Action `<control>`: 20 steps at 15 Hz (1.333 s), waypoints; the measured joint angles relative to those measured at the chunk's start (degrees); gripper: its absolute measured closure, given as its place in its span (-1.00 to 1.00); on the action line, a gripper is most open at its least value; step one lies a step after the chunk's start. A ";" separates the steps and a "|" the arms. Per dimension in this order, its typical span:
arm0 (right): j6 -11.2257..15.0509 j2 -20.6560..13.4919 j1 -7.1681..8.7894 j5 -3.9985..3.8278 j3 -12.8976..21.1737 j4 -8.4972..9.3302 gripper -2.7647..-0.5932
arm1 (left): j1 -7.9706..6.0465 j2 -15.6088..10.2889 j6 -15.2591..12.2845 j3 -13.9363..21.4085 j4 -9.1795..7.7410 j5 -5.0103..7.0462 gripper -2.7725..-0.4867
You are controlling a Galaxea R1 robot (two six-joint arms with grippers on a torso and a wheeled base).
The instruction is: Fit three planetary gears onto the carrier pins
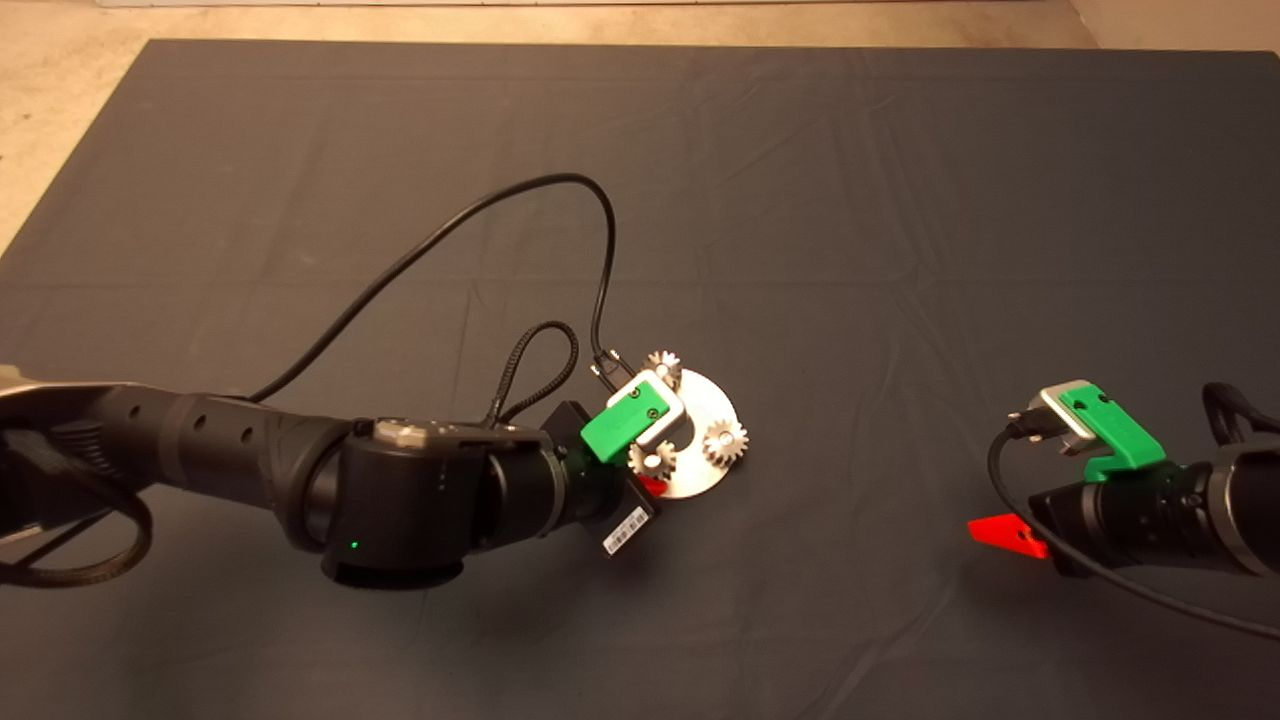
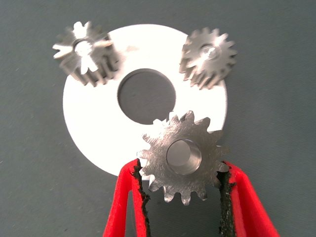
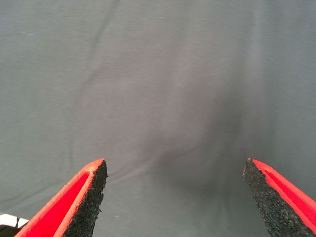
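The round silver plate (image 1: 703,415) lies mid-mat and also shows in the left wrist view (image 2: 94,123). Two planetary gears (image 2: 85,52) (image 2: 207,55) sit on carrier pins near its rim, and a pin tip (image 2: 82,48) shows in one centre hole. My left gripper (image 2: 182,173) is shut on a third gear (image 2: 183,157) at the plate's near rim; both black pads touch its teeth. The pin under this gear is hidden. In the head view the two seated gears show (image 1: 663,366), (image 1: 725,441) and the held one (image 1: 650,460). My right gripper (image 3: 175,173) is open and empty over bare mat (image 1: 1000,533).
The left arm's black cable (image 1: 450,235) loops over the mat behind the plate. The dark mat (image 1: 850,200) has creases, and pale floor (image 1: 60,120) shows past its far left corner.
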 joint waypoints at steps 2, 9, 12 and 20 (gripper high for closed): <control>-1.44 -2.11 0.01 0.15 0.00 0.06 -0.34 | 0.01 -0.09 0.01 -0.20 -0.02 0.22 0.95; -1.77 -3.37 0.00 1.30 0.00 0.15 -0.34 | 0.04 -0.46 0.56 -0.24 0.00 -0.03 0.95; -1.78 -3.40 0.00 1.28 0.00 0.15 -0.34 | 0.04 -0.38 0.66 -0.89 0.02 -0.33 0.95; -1.78 -3.38 0.00 1.80 0.00 0.78 -0.34 | 1.94 -0.83 3.48 -4.27 1.62 -4.80 0.95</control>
